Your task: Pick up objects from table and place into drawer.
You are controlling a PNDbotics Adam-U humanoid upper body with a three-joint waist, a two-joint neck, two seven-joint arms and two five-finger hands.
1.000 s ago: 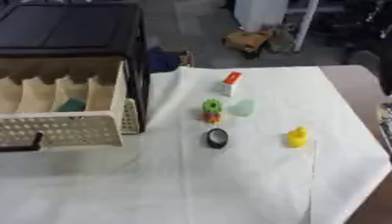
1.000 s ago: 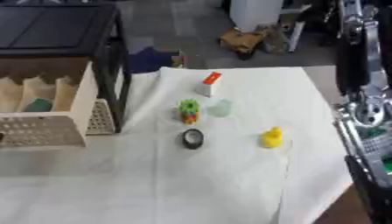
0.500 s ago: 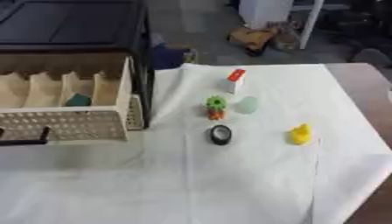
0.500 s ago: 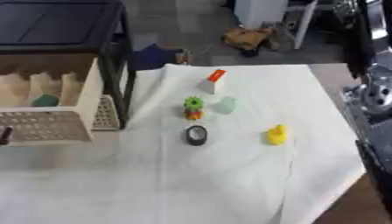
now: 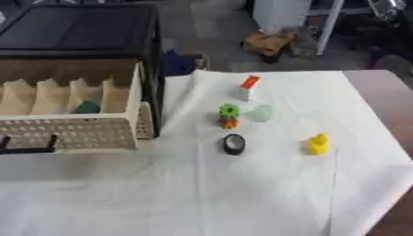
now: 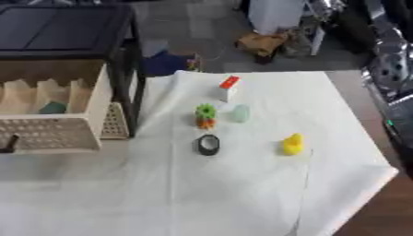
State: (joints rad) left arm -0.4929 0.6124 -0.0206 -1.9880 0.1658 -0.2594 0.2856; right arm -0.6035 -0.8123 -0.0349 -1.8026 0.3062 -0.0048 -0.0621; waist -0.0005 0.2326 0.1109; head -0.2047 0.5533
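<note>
Change: the whole view has shifted since a second ago; the things lie as they did.
Robot hand: neither shows; only the right arm point(image 6: 392, 69) at the right edge, fingers unseen.
Worktop point(image 5: 266, 193): white cloth, creased.
Objects: black ring point(image 5: 234, 144), yellow toy point(image 5: 319, 144), green-orange toy point(image 5: 229, 115), pale cup point(image 5: 261, 112), red-white box point(image 5: 248, 87).
Drawer point(image 5: 73, 115): open, left, teal thing point(image 5: 86, 107) inside.
Room: grey floor, cardboard box point(image 5: 268, 43) beyond.

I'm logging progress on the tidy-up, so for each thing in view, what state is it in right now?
Drawer: pulled open, dividers showing.
Teal object: already inside the drawer, in a right-hand compartment.
White box with red top: on the cloth, upright, tilted slightly.
Green and orange toy: on the cloth, standing.
Pale green object: on the cloth beside the toy.
Black ring: lying on the cloth.
Yellow duck: on the cloth, upright.
</note>
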